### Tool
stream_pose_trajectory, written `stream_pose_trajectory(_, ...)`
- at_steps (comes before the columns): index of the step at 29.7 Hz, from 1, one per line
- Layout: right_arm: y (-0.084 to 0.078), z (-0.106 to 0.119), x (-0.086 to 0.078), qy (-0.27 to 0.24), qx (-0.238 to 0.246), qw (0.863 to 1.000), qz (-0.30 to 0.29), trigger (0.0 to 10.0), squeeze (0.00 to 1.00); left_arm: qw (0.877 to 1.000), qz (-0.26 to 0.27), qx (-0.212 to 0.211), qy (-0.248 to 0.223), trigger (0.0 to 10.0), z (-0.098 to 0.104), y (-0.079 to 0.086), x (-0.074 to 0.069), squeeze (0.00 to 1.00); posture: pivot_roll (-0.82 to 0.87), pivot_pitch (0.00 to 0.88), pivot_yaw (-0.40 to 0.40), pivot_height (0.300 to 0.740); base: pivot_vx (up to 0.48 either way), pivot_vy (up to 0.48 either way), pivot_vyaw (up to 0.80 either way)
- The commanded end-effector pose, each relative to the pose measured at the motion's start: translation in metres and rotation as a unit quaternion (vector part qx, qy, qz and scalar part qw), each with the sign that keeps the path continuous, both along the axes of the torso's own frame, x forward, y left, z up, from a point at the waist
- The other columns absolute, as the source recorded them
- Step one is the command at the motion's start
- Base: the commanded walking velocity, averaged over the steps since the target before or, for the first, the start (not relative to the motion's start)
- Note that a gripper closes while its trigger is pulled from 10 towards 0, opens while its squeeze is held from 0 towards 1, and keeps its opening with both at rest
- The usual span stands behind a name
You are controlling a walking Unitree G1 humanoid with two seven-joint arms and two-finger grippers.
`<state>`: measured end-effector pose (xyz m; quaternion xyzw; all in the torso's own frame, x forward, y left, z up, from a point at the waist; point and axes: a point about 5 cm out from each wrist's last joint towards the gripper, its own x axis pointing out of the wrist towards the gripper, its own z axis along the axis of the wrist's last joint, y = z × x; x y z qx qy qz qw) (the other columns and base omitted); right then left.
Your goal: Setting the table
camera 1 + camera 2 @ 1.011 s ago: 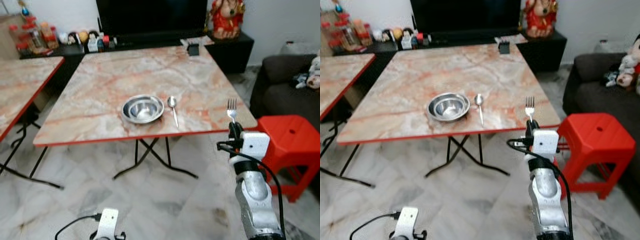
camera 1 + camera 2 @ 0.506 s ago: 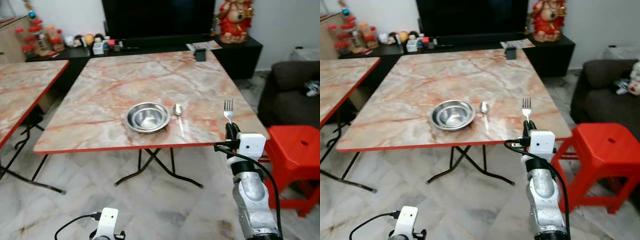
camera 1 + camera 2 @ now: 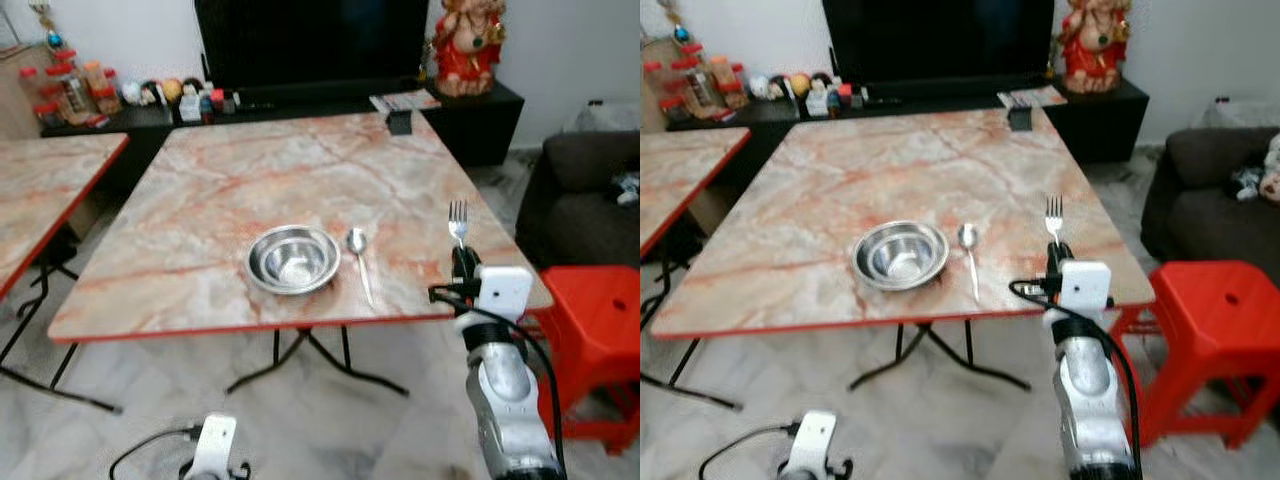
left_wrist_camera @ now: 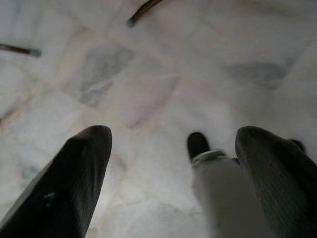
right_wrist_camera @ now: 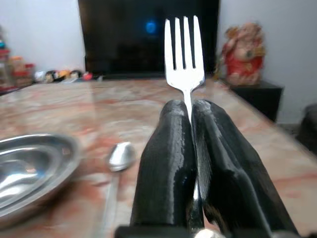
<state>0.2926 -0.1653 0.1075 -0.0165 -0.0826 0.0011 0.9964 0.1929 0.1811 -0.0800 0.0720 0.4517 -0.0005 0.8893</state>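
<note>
The bowl and spoon already lay mid-frame on the table; the right gripper, jaws pinching the upright fork, probably had it left to place.

Silver fork upright, steel bowl — spoon just beside
</note>
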Motion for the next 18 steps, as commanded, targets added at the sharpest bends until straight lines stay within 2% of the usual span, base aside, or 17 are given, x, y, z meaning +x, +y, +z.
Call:
stream_pose_trajectory(1, 0.0043, 0.0046, 0.0021, -0.008, 0.0, 1.0, 0.01, 10.0, 0.0, 1.0, 0.001, 0.001, 0.005, 10.0, -0.001, 0.0004, -0.0018, 0.0, -0.09, 0.0, 0.033, 0.74, 0.322, 0.0, 0.0)
stream_pose_trajectory(18, 0.0055, 0.0041, 0.0041, -0.005, -0.004, 1.0, 0.016, 10.0, 0.0, 1.0, -0.004, 0.001, 0.006, 10.0, -0.0014, -0.0013, -0.0022, 0.0, -0.09, 0.0, 0.026, 0.74, 0.321, 0.0, 0.0)
